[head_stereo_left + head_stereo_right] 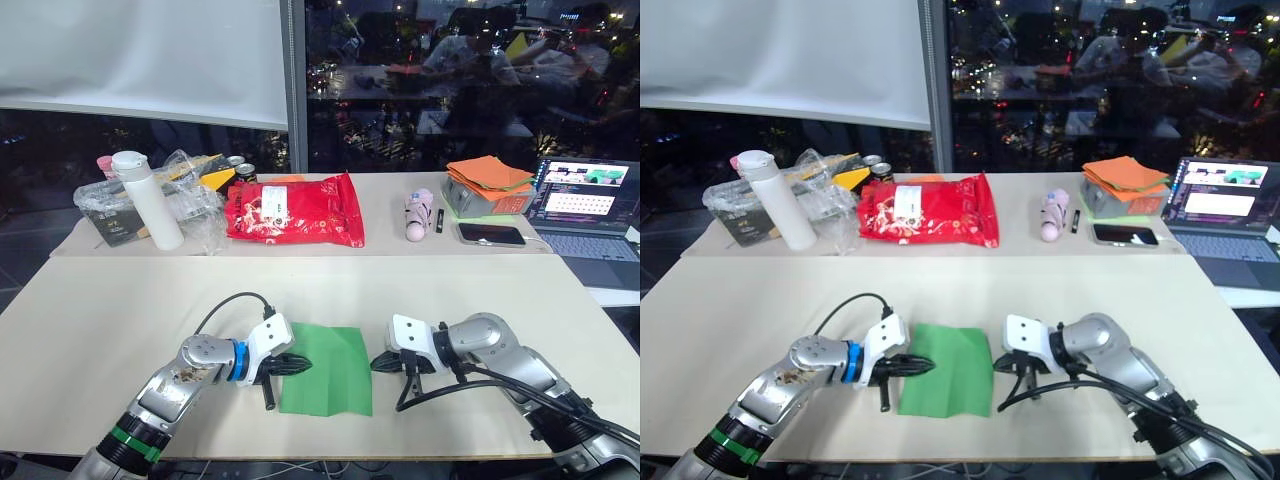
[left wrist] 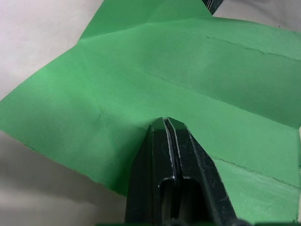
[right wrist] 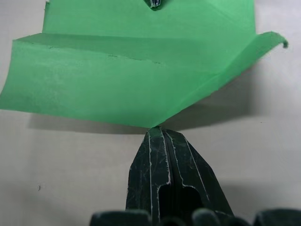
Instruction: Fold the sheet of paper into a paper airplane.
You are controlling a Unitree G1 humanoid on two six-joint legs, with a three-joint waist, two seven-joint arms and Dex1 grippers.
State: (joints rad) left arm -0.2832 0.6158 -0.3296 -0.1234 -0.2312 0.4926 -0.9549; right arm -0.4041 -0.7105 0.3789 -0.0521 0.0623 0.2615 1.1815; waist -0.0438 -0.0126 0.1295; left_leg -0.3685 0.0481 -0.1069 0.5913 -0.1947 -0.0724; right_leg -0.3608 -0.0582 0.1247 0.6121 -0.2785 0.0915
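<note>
While our two arms flank it, the sheet of paper lies on the near part of the table, already creased, w/ a raised flap on its right side. From the head view our left gripper sits on the sheet's left edge; our right gripper is at the right edge. Far side holds clutter: red bag, white bottle, orange paper stack, laptop — all well apart from the work.

Left wrist view: fingers pressed together, tips resting on the green surface, prob. pinning it rather than pinching.

Right wrist view: fingers closed too, tips touching the lifted edge of the flap, the paper's edge pinched between them.

We judge this an early fold, nose corners not yet formed. Next move calls for the right tip to carry the flap over while the left keeps the sheet pinned. Plenty of bare table on the left, on the right and beyond the sheet; the near table edge is close.
</note>
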